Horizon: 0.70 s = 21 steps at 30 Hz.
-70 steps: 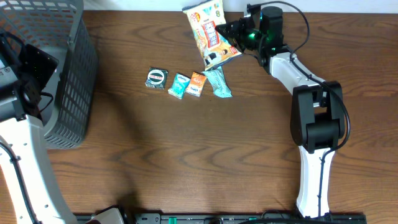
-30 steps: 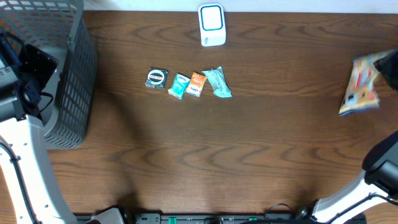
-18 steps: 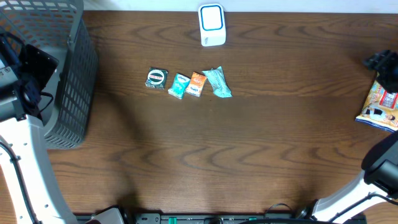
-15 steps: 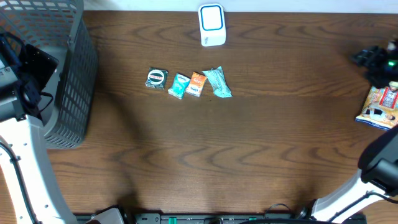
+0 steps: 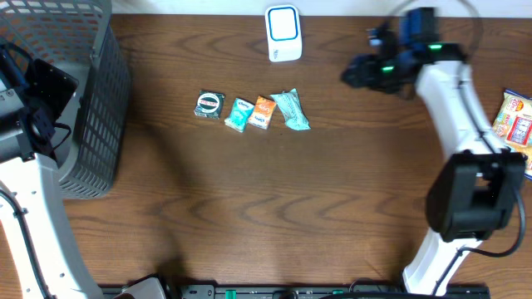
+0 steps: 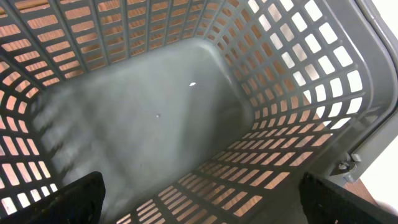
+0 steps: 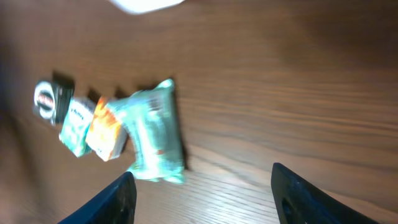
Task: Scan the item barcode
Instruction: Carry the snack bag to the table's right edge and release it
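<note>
Right pincer [image 5: 352,73] above table [image 5: 349,191], just right of white scanner [image 5: 283,33]; fingers apart, nothing between them. Row of four small items mid-table, in front of scanner: black packet [image 5: 209,105], teal packet [image 5: 240,114], orange packet [image 5: 263,111], mint wrapper [image 5: 291,110], last three touching side by side. Snack bag [image 5: 515,120] flat at far right table edge, well apart from right pincer. Left pincer [image 6: 214,199] spread wide, holding nothing, over grey basket [image 5: 91,100] at left.

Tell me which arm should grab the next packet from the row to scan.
Right. The right gripper hovers beside the scanner, close to the teal packet at the end of the row, jaws open and empty. The left gripper hangs over the basket at the table's left side.
</note>
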Each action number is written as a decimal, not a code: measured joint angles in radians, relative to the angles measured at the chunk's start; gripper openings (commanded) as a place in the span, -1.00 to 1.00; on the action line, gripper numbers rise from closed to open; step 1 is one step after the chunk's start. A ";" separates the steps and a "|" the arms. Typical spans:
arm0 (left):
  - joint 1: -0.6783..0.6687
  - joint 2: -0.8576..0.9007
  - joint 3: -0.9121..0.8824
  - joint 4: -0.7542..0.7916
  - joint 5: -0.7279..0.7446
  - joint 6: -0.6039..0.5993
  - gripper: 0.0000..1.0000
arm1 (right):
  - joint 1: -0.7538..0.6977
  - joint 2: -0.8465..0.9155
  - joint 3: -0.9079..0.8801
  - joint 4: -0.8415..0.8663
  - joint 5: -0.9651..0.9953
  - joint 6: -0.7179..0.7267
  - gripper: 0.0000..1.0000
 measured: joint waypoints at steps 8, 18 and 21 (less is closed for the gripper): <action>0.000 0.000 0.000 0.000 0.000 0.000 0.95 | 0.299 0.031 -0.006 0.104 0.345 0.021 0.45; 0.000 0.000 0.000 0.000 0.000 0.000 0.96 | 0.418 0.150 -0.012 0.124 0.591 0.107 -0.86; 0.000 0.000 0.000 0.000 0.000 0.000 0.96 | 0.407 0.150 -0.012 0.144 0.565 0.114 -0.86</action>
